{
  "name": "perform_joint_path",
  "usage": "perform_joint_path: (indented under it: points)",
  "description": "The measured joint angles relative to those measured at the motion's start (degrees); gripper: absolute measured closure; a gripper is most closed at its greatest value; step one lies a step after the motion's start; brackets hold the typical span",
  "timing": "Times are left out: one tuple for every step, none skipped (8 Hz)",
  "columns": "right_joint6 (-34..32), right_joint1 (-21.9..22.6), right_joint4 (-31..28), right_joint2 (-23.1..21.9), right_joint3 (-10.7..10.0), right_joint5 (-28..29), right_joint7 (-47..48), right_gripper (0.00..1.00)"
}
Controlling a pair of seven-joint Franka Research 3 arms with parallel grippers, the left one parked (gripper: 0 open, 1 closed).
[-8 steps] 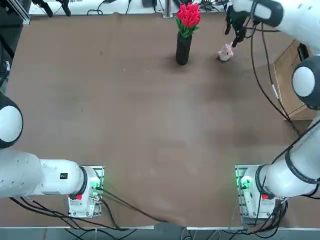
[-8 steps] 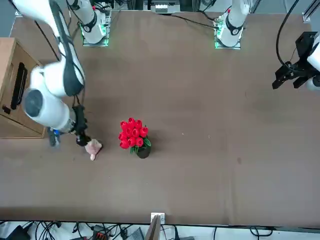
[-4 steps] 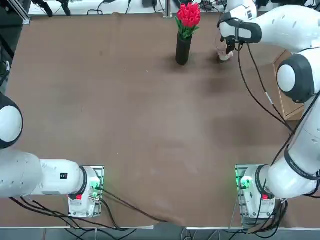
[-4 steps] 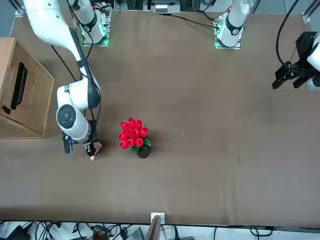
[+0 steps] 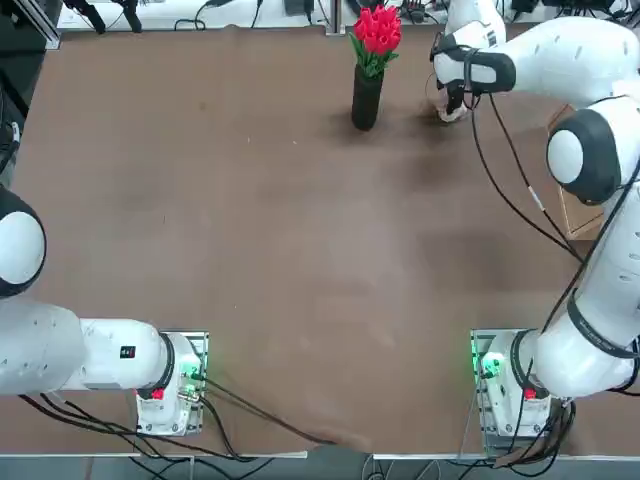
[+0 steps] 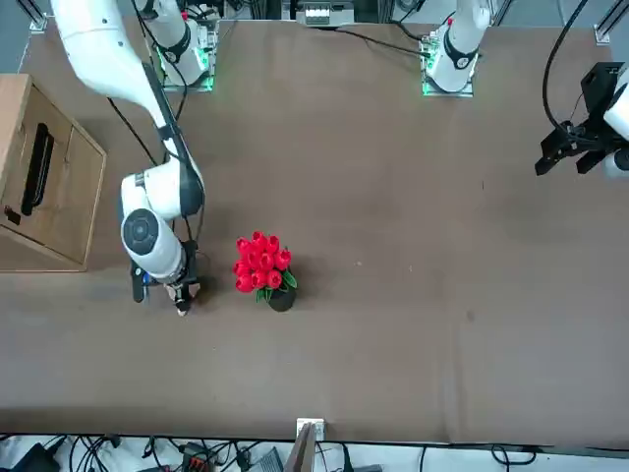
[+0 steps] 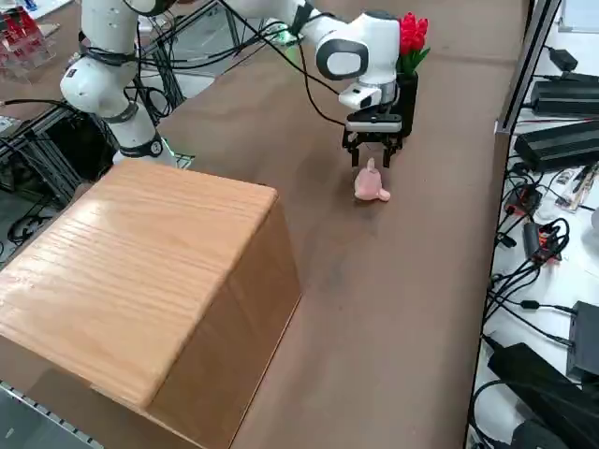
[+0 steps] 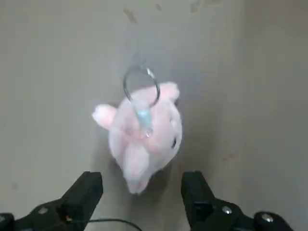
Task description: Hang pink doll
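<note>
Taking vase [image 7: 407, 101] as landmark, near to far. Since a second ago: brought right gripper [image 8: 143, 179] closer to vase, now above doll [image 8: 144, 139], on vase's right. Now covering most of doll in front view, where mostly visible before. Swung right arm [image 5: 600, 140] in toward vase's side too, off box [image 6: 54, 187] in front view. Unchanged: vase with tulips [image 5: 376, 30], same spot. Same for doll: on table [image 5: 260, 200], right of vase, not lifted. Same for box, farther out.

Gripper state: open, fingers spread wide, holding nothing. Clear of doll by a visible gap in right side view. Pointing down at doll, to right of vase.

Counts, outward from vase:
- 1 vase, black, upright on table.
- Several red tulips in vase, green leaves below blooms. Can't give exact number, overlapping.
- 1 right gripper, 2 fingers, to right of vase.
- 1 doll, pale pink, under gripper, near vase on its right. With 2 ears in wrist view, plus 1 dark eye.
- 1 metal ring [image 8: 158, 91] on doll, joined by 1 pale blue piece [image 8: 144, 118].
- 1 wooden box, right of vase and nearer arm bases, with 1 black handle [image 6: 38, 169].
</note>
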Motion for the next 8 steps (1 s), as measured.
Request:
perform_joint_path:
  points:
    - [0.36, 0.51, 0.0, 0.93, 0.0, -0.16, 0.68, 0.02]
    - [0.56, 0.67, 0.0, 1.46, -0.09, -0.2, 1.09, 0.08]
    - [0.65, 0.66, 0.02, 1.55, -0.31, -0.3, 1.14, 0.15]
    - [0.68, 0.65, 0.16, 1.55, -0.56, -0.35, 1.35, 0.26]
    - [0.69, 0.63, 0.28, 1.55, -0.79, -0.49, 1.47, 0.26]
    - [0.7, 0.63, 0.31, 1.55, -0.86, -0.8, 1.53, 0.26]
    - [0.71, 0.64, 0.31, 1.55, -0.86, -0.94, 1.57, 0.27]
    - [0.71, 0.65, 0.31, 1.56, -0.86, -1.01, 1.58, 0.44]
